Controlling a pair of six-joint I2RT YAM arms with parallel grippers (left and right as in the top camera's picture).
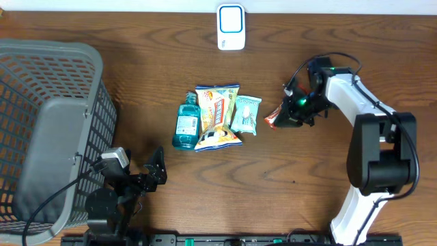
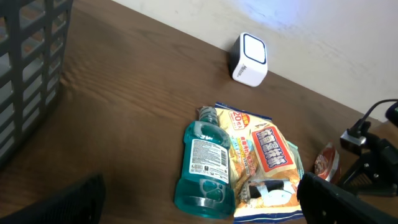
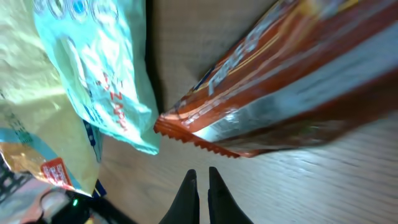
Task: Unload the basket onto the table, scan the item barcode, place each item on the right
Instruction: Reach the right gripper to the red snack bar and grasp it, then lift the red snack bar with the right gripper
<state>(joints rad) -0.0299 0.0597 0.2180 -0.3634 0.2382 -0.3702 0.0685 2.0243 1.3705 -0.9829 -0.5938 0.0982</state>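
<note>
The right end effector (image 3: pixel 200 178) is closed, its dark fingertips pressed together with nothing visibly between them. The crimped edge of the red packet (image 3: pixel 286 81) lies just beyond the tips, so this looks like a pinch that missed or slipped. The packet rests on the wooden surface (image 1: pixel 136 55) at the right of the cluster, well apart from the white scanner (image 1: pixel 231 27) at the far edge. The main risk is lifting away empty: the packet is glossy foil, flat and thin, with a zigzag seam that offers little to catch, and it can skate on the smooth wood grain. A second try could nudge it under the pale teal pouch (image 1: pixel 246 113) beside it, another slick, crinkly wrapper, and hide the barcode. If it is gripped by the seam alone, the limp film may fold or swing and turn the code from the scanner. Further left lie a yellow snack bag (image 1: pixel 217 116) and a rigid, translucent blue bottle (image 1: pixel 185 124). The left end effector (image 1: pixel 158 169) hangs wide open by the grey mesh basket (image 1: pixel 61 51), holding nothing.
</note>
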